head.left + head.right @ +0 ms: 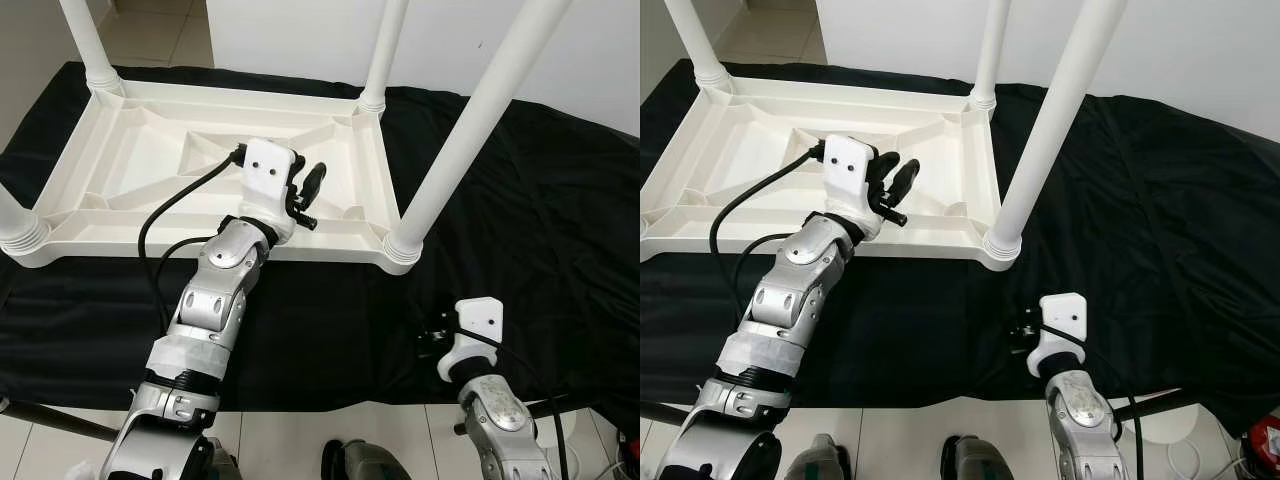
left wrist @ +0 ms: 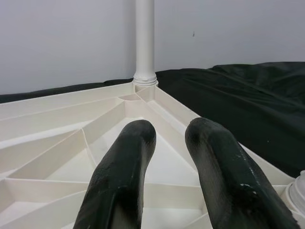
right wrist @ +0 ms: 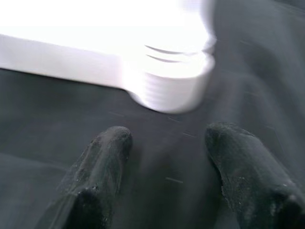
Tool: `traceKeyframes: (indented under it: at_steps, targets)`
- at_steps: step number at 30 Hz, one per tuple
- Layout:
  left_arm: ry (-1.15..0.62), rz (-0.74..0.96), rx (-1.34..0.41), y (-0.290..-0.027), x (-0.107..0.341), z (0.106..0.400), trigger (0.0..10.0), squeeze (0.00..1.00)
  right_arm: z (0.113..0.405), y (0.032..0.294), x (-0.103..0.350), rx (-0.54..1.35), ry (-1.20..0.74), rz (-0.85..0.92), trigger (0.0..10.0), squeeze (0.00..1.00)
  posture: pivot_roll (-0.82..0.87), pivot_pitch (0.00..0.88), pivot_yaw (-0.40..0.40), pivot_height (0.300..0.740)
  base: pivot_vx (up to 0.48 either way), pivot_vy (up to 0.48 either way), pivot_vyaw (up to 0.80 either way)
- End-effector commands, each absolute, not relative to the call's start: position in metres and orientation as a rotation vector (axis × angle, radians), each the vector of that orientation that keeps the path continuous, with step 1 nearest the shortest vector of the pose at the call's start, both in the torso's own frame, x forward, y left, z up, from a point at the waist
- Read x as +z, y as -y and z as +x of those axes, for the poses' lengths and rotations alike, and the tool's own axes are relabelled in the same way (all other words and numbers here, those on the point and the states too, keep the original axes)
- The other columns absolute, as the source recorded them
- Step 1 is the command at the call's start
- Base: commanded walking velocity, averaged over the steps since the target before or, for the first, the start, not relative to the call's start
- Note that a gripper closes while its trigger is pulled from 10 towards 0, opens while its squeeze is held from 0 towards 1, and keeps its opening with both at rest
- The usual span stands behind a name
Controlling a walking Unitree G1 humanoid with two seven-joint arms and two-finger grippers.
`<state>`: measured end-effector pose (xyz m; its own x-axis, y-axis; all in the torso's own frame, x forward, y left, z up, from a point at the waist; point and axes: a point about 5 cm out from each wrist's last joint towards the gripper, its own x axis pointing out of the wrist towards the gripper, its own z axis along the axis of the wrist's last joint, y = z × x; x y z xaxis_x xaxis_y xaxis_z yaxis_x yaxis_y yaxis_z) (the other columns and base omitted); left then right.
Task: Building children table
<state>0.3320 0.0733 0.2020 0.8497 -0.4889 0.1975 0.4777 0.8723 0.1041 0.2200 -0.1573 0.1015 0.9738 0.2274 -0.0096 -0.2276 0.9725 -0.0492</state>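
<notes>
A white plastic children's table (image 1: 200, 170) is lying upside down on a black cloth (image 1: 540, 230), its ribbed underside facing up. All four legs are standing in their corner sockets: the far left leg (image 1: 88, 40), the far right leg (image 1: 385, 50), the near right leg (image 1: 470, 130) and the near left leg (image 1: 15, 222), which is showing little more than its base at the picture's edge.

The left gripper (image 1: 312, 195) is hovering over the underside near the right-hand rim, its two black fingers (image 2: 124, 176) standing slightly apart and holding nothing. The right gripper (image 3: 167, 167) is hanging low over the cloth, just in front of the near right leg's socket (image 3: 171, 81); its fingers are spread wide and are likewise gripping nothing.

By this evidence the assembly is looking close to complete; what is remaining is probably seating the legs firmly and turning the table upright.

Risks from here:
- A leg that is only loosely seated may be working out of its socket when the table is lifted or turned.
- The right gripper, approaching the near right leg, may be knocking it sideways rather than closing around it.
- The cloth is lying in folds, so the light table may be sliding if pushed from one side.
</notes>
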Motion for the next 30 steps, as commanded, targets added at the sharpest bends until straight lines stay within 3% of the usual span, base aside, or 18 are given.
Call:
traceKeyframes:
  at_steps: [1, 2, 4, 5, 14, 20, 30]
  targets:
    - [0.242, 0.085, -0.504, -0.070, 0.206, 0.334, 10.0, 0.00, 0.221, 0.150, 0.106, 0.296, 0.007, -0.033, 0.0, 0.00, -0.05, 0.060, -0.055, 0.740, 0.000, 0.000, 0.00]
    - [0.243, 0.096, -0.507, -0.070, 0.207, 0.335, 10.0, 0.00, 0.223, 0.143, 0.110, 0.353, 0.017, -0.023, 4.4, 0.00, -0.05, 0.062, -0.050, 0.740, 0.000, 0.000, 0.00]
    - [0.243, 0.096, -0.507, -0.070, 0.207, 0.335, 10.0, 0.00, 0.223, 0.143, 0.110, 0.353, 0.017, -0.023, 4.4, 0.00, -0.05, 0.062, -0.050, 0.740, 0.000, 0.000, 0.00]
    - [0.240, 0.103, -0.512, -0.070, 0.208, 0.335, 10.0, 0.00, 0.225, 0.138, 0.114, 0.392, 0.030, -0.017, 10.0, 0.00, -0.04, 0.065, -0.046, 0.740, 0.000, 0.000, 0.00]
    - [0.204, 0.214, -0.486, -0.081, 0.195, 0.334, 10.0, 0.00, 0.241, 0.120, 0.134, 0.462, 0.119, 0.083, 10.0, 0.00, 0.00, 0.075, -0.039, 0.740, 0.000, 0.000, 0.00]
    - [0.078, 0.324, -0.398, -0.098, 0.171, 0.339, 10.0, 0.00, 0.257, 0.107, 0.148, 0.567, 0.145, 0.173, 10.0, 0.00, 0.02, 0.079, -0.031, 0.740, 0.000, 0.000, 0.00]
    - [0.030, 0.468, -0.414, -0.120, 0.159, 0.337, 10.0, 0.00, 0.282, 0.121, 0.160, 0.540, 0.176, 0.192, 10.0, 0.00, 0.03, 0.077, -0.033, 0.740, 0.000, 0.000, 0.00]
